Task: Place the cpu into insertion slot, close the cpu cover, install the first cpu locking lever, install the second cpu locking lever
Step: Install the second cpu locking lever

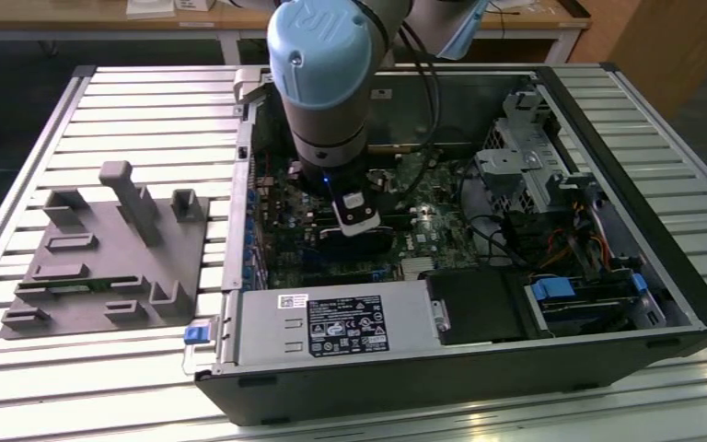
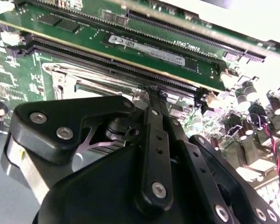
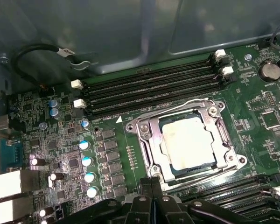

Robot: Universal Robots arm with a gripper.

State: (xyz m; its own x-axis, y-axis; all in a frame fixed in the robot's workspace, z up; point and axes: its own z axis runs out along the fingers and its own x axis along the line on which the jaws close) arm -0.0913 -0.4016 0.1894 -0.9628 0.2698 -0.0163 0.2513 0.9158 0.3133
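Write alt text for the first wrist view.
A silvery-grey square cpu sits in the insertion slot on a green circuit board, with the thin silver metal cpu cover closed down around it. Long black memory slots run beside the socket, and the black gripper reaches toward the socket's near edge.

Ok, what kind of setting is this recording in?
Most likely a lab or workshop test bench: an open computer case lies on a slatted metal table, a grey fixture block beside it, with the robot arm reaching down to the motherboard.
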